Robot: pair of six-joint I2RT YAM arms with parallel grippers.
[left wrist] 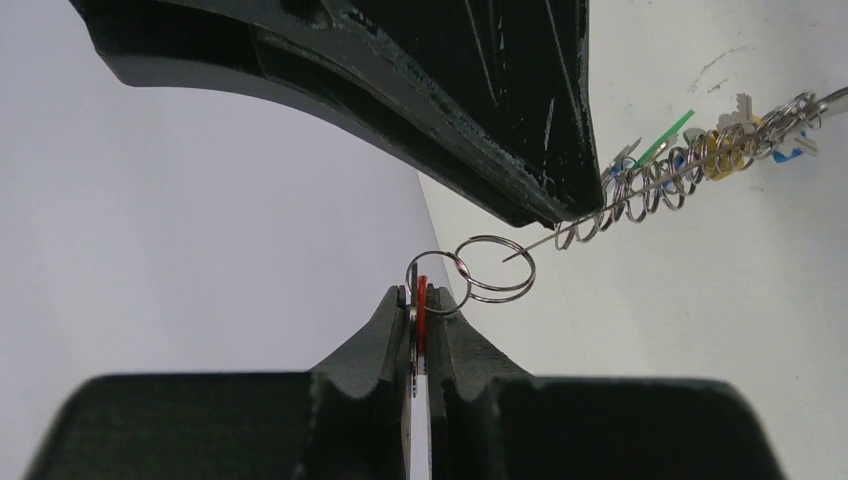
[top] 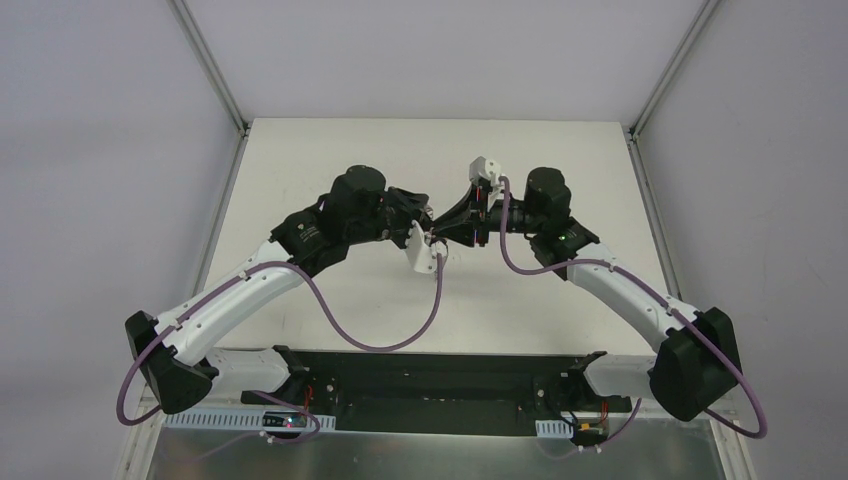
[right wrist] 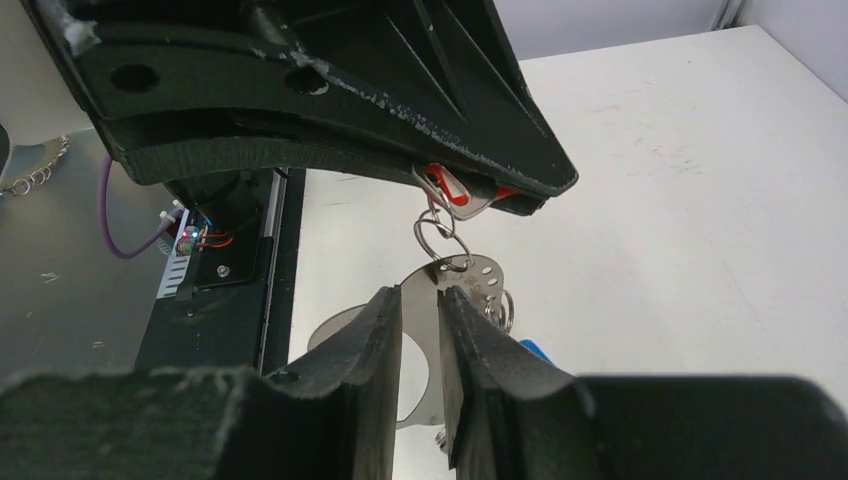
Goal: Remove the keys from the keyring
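My left gripper [left wrist: 420,296] is shut on the red key [left wrist: 421,312], held edge-on between the pads. Two small split rings [left wrist: 488,268] link this key to the keyring [left wrist: 536,246], seen here edge-on as a thin line. Further small rings and the green, yellow and blue keys [left wrist: 700,152] hang along it. My right gripper [right wrist: 421,297] is part open around the keyring [right wrist: 478,274], a flat silver loop with holes. The red key [right wrist: 450,190] shows above it in the left fingers. A blue key [right wrist: 534,350] hangs behind. In the top view both grippers [top: 436,234] meet above the table's middle.
The white table [top: 330,160] lies below, with grey walls on both sides and behind. The black base plate [top: 430,385] and purple cables [top: 400,335] lie at the near edge. The right finger [left wrist: 450,90] fills the top of the left wrist view.
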